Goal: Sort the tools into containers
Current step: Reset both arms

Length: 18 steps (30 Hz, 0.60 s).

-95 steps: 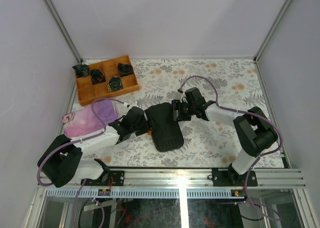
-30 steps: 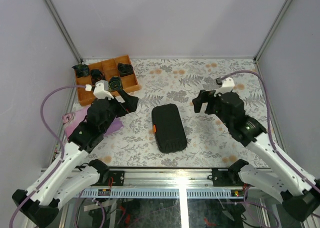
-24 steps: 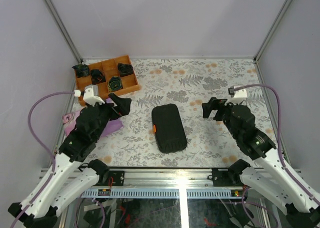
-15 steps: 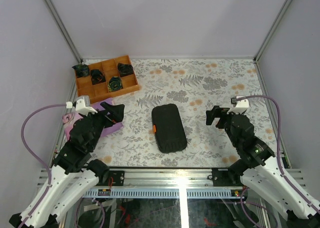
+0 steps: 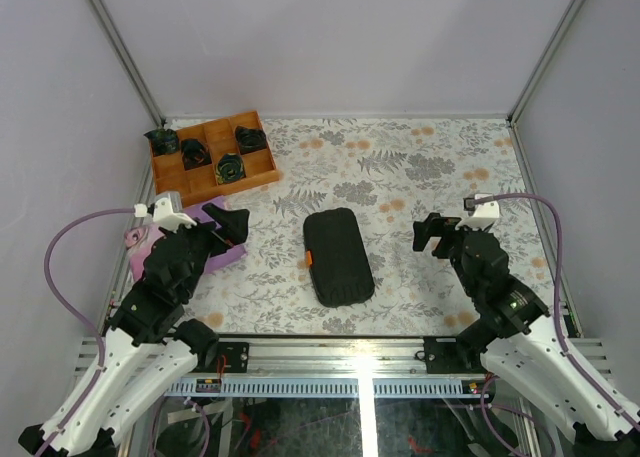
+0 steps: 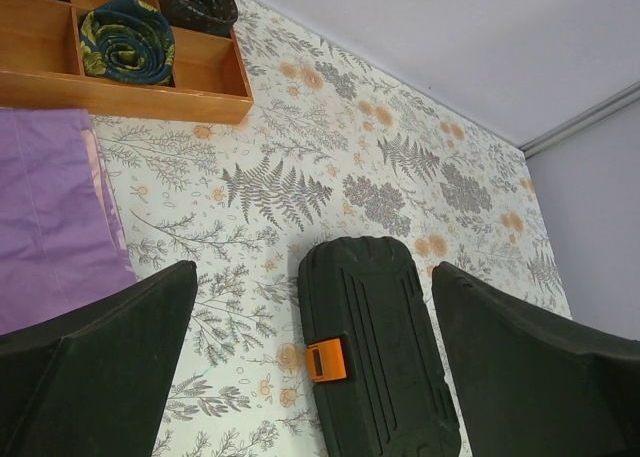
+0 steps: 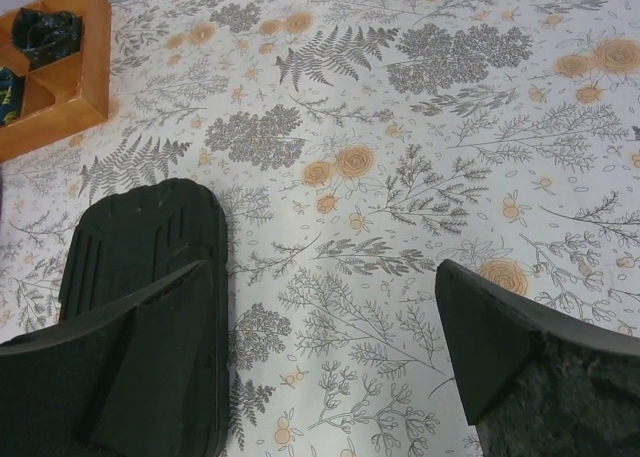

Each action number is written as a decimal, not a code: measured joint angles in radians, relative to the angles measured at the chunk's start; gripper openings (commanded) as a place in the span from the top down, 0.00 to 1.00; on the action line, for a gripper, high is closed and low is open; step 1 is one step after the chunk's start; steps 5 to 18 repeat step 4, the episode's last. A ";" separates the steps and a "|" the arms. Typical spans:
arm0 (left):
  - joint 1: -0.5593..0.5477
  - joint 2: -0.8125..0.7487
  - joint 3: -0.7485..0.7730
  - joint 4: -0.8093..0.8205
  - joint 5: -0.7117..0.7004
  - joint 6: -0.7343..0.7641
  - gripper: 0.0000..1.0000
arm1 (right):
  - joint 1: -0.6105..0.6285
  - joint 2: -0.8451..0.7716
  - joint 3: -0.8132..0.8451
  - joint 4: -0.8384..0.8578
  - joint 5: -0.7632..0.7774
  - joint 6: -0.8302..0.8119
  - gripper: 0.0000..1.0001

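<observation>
The black tool case (image 5: 338, 257) lies closed and flat in the middle of the floral table, its small orange tab (image 5: 311, 260) on its left edge. It also shows in the left wrist view (image 6: 380, 347), tab (image 6: 326, 360) facing left, and in the right wrist view (image 7: 140, 247). No tools are in view. My left gripper (image 5: 224, 226) is open and empty, raised to the left of the case (image 6: 312, 270). My right gripper (image 5: 432, 232) is open and empty, raised to the right of the case (image 7: 322, 267).
An orange-brown wooden divided tray (image 5: 215, 182) stands at the back left with dark rolled cloth items (image 5: 230, 167) in its compartments; it also shows in the left wrist view (image 6: 120, 92). A purple cloth (image 6: 50, 207) lies at the left, in front of the tray.
Both grippers have left the case, risen and moved apart, one to each side. The case has stayed shut in place. In the last half second little moved.
</observation>
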 measured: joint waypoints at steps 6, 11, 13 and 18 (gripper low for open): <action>0.000 0.000 0.000 0.000 -0.001 0.000 0.00 | 0.000 0.002 -0.010 0.007 0.000 0.000 0.01; 0.000 0.000 0.000 0.000 -0.001 0.000 0.00 | 0.000 0.002 -0.010 0.007 0.000 0.000 0.01; 0.000 0.000 0.000 0.000 -0.001 0.000 0.00 | 0.000 0.002 -0.010 0.007 0.000 0.000 0.01; 0.000 0.000 0.000 0.000 -0.001 0.000 0.00 | 0.000 0.002 -0.010 0.007 0.000 0.000 0.01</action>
